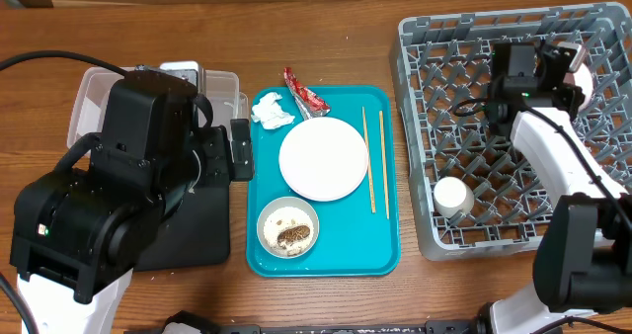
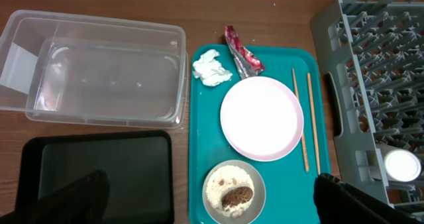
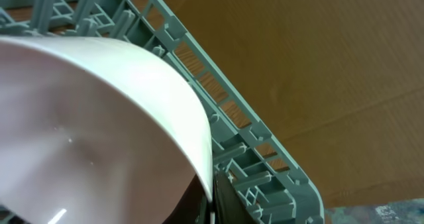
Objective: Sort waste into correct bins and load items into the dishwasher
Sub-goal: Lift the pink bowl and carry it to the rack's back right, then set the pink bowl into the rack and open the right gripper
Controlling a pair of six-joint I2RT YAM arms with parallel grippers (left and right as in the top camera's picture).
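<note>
Clear tub (image 2: 99, 20) and black tray (image 2: 99, 164): nothing seen in either, so no waste is sorted yet.

Left gripper (image 2: 211, 177): fingers wide apart, holding nothing, hanging by the left side of the teal tray (image 2: 202, 151).

On that tray:
- tissue (image 2: 211, 68) and wrapper (image 2: 242, 52) at the far end, the wrapper's lower end reaching the plate (image 2: 262, 118)
- chopsticks (image 2: 306, 118) flat beside the plate
- white bowl (image 2: 233, 192) with brown scraps (image 2: 237, 196) and grains

Risks here:
- Tilting the white bowl before it is over a bin would scatter grains on the tray or table.
- Lifting the plate first could drag the wrapper with it.
- The chopsticks lie flat and thin, so a pinch may slide off them.

Rack (image 1: 464, 107): cup (image 1: 454, 196) stands in the near-left corner.

Right gripper (image 3: 211, 201): appears clamped on the rim of the pink bowl (image 3: 99, 118), over the rack by its far right wall.

Risks here:
- It is an edge-only hold on a smooth curved wall, so the bowl could pivot or slip.
- If the bowl is let go before it sits between pegs, it may tip against the wall or roll.
- The fingers may snag the lattice as they pull out.
</note>
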